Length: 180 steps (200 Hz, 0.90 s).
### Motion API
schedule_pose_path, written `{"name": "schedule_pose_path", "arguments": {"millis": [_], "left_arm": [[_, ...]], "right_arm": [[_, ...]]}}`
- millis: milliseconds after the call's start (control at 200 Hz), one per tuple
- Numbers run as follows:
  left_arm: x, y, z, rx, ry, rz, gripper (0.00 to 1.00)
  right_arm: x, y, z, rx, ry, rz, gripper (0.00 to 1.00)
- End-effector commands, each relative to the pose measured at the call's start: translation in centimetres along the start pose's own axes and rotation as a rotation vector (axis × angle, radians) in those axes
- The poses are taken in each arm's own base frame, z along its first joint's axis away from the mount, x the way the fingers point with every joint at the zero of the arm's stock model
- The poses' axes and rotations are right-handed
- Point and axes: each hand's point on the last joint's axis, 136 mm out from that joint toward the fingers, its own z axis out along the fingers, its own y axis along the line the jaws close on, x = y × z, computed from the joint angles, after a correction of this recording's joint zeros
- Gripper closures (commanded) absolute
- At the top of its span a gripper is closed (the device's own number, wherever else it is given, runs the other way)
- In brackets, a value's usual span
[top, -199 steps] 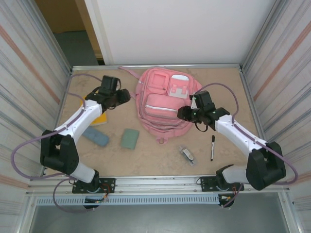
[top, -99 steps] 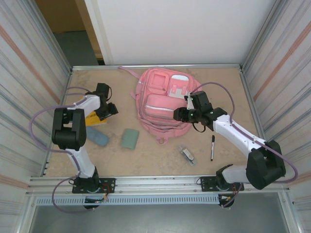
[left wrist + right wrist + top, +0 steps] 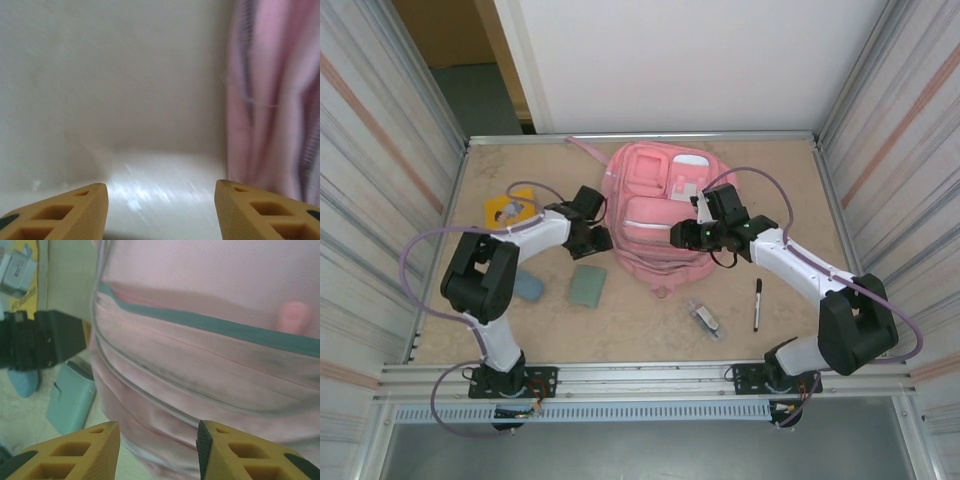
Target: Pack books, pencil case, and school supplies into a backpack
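Five loose items are shown lying outside the large pink fabric backpack [image 3: 655, 250], which is laid flat, front pockets up, at the middle rear of the sandy tabletop [image 3: 620, 335]. None of the packing is therefore judged done. The thin orange-yellow book [image 3: 506, 208] is seen at the left. The flat sage-green rectangle [image 3: 587, 285] and the blue-grey soft pouch [image 3: 528, 288] are seen nearer, the pouch partly hidden by the left arm. The slim black pen with a white band [image 3: 757, 303] and the small clear-and-grey oblong item [image 3: 704, 318] are seen at the near right. No opened compartment can be made out, so opening and all loading are judged left to do.

The left gripper [image 3: 161, 185] is held just beside the backpack's left edge, its fingers spread with nothing between them. The right gripper [image 3: 158, 424] is poised over the lower front of the backpack, its fingers likewise apart and empty.

Compared with one second earlier, the left gripper has been lowered to the backpack's side, leaving the book uncovered. The right gripper has been shifted slightly leftward. The loose items are unmoved.
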Motion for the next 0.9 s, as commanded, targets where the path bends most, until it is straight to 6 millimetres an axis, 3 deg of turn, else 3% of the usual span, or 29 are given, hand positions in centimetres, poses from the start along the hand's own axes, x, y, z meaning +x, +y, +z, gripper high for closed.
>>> {"name": "schedule_pose_path", "arguments": {"millis": [0,140,230,311,396,416,436,551,676,897], "left_arm": [[-3.9,3.2,-5.8,-0.106,-0.128,-0.028,0.41],[-6.4,9.2,-7.9,-0.180,-0.196,-0.118,0.39],[-7.7,13.7,-7.5,-0.272,-0.249,-0.177,0.36],[-8.4,16.5,-6.6,-0.349,-0.247,-0.218,0.23],[-9.1,16.9,-4.9,-0.325,-0.227,-0.226,0.19],[-9.1,17.1,-4.6,-0.329,-0.223,-0.230,0.05],[-9.2,17.3,-4.2,-0.333,-0.219,-0.232,0.02],[-9.1,16.5,-1.8,-0.276,-0.141,-0.205,0.01],[-7.7,15.3,0.8,-0.202,-0.037,-0.234,0.02],[-4.8,10.6,2.4,-0.125,0.041,-0.208,0.05]], "right_arm": [[-0.8,1.3,-0.4,-0.036,-0.009,-0.029,0.56],[-0.5,1.2,-0.2,-0.040,-0.003,-0.028,0.55],[-0.6,1.2,-0.3,-0.040,-0.015,-0.032,0.54],[-0.7,1.2,-0.5,-0.039,-0.023,-0.035,0.52],[-0.6,1.2,-0.7,-0.034,-0.023,-0.042,0.50],[-0.6,1.2,-0.8,-0.033,-0.024,-0.043,0.50],[-0.5,1.2,-0.8,-0.031,-0.022,-0.044,0.50],[-0.3,0.9,-1.2,-0.019,-0.025,-0.054,0.47],[-0.2,0.4,-1.2,0.002,-0.032,-0.059,0.47],[-0.2,0.4,-0.7,0.000,-0.016,-0.050,0.47]]}}
